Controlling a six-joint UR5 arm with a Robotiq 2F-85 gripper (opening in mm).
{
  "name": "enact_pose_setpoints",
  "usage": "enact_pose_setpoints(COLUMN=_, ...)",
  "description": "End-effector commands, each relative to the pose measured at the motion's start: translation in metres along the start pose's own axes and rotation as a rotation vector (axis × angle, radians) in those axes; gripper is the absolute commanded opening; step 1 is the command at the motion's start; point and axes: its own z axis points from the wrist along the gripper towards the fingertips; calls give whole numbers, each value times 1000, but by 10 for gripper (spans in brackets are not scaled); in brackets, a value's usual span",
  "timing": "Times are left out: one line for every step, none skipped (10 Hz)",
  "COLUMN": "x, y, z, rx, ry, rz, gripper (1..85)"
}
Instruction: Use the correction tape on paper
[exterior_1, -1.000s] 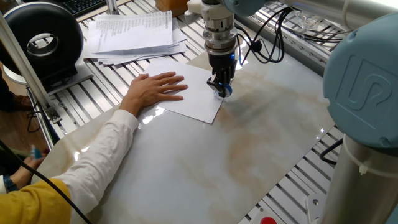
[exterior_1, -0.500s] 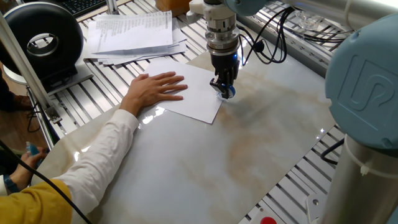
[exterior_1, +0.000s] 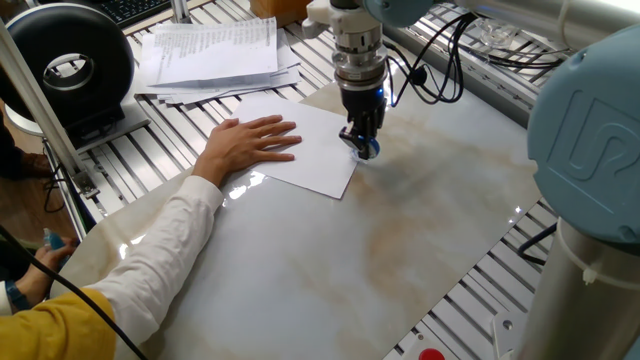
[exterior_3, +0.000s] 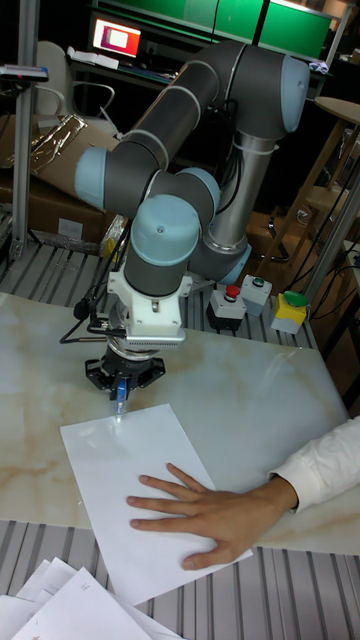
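While a person's hand (exterior_1: 250, 142) lies flat on the paper (exterior_1: 310, 155), the gripper (exterior_1: 362, 143) pinches the correction tape (exterior_1: 367, 148) against its edge

Two opposing views share the paper (exterior_1: 305, 150) (exterior_3: 140, 470).

The worktop (exterior_1: 400, 230) is a pale marbled slab laid over a slatted metal frame (exterior_1: 170, 150). The paper (exterior_1: 310, 155) lies flat on the slab toward eleven o'clock, pressed by a person's hand (exterior_1: 250, 143). At eleven o'clock, on the slats, sits a stack of printed sheets (exterior_1: 215, 55).
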Motion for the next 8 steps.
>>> enact_pose_setpoints(x=5, y=0, z=-6, rx=3, ry=-5, rz=-7, gripper=17)
enact_pose_setpoints(x=1, y=-12, z=-9, rx=56, ry=-16, rz=-34, gripper=17)
enact_pose_setpoints(x=-2, y=-8, z=-18, rx=59, ry=-17, rz=-25, gripper=17)
enact_pose_setpoints(x=-7, y=-6, z=-23, rx=57, ry=-24, rz=-28, gripper=17)
enact_pose_setpoints(x=-15, y=-5, z=-23, rx=48, ry=-37, rz=-34, gripper=17)
enact_pose_setpoints(x=-23, y=-2, z=-21, rx=36, ry=-51, rz=-37, gripper=17)
enact_pose_setpoints(x=-29, y=-7, z=-19, rx=50, ry=-58, rz=-51, gripper=17)
enact_pose_setpoints(x=-32, y=-11, z=-17, rx=65, ry=-60, rz=-62, gripper=17)
